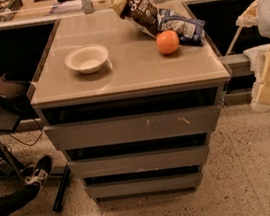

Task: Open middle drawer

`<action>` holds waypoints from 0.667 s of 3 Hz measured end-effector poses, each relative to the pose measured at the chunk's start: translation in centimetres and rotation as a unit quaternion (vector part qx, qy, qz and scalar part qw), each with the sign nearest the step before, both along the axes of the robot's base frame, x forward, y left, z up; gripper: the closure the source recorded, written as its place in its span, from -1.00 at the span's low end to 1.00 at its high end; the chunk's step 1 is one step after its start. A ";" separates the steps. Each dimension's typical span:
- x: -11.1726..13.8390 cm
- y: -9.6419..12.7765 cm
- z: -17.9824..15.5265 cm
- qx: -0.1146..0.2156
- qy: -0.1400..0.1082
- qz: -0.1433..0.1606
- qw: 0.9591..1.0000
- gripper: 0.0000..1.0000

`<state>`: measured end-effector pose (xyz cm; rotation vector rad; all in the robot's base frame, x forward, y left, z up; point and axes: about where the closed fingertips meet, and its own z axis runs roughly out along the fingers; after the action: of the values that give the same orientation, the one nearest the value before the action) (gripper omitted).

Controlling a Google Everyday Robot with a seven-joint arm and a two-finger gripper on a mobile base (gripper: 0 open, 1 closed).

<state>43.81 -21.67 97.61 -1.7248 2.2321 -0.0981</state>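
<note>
Speckled floor [256, 177] lies nearest us, with a shoe [39, 172] at the lower left. Our tool [268, 87] hangs at the right edge of view, and it is wide open. It touches nothing. Left of it and lower sits the middle drawer [139, 162], well apart from it. Its plain front looks shut between the scratched top drawer [133, 129] and the narrow bottom drawer [144, 185], under a worktop [135, 77] bearing a bowl [87, 58] and an orange [167, 42]. We judge the approach not yet begun. Next we must swing left and down, catch the front's upper edge, and pull straight out.
</note>
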 end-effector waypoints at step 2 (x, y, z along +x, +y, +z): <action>-0.9 0.8 -2.0 0.007 0.001 0.008 1.000 -1.00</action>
<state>42.95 -20.91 95.62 -1.7356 2.2152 -0.0755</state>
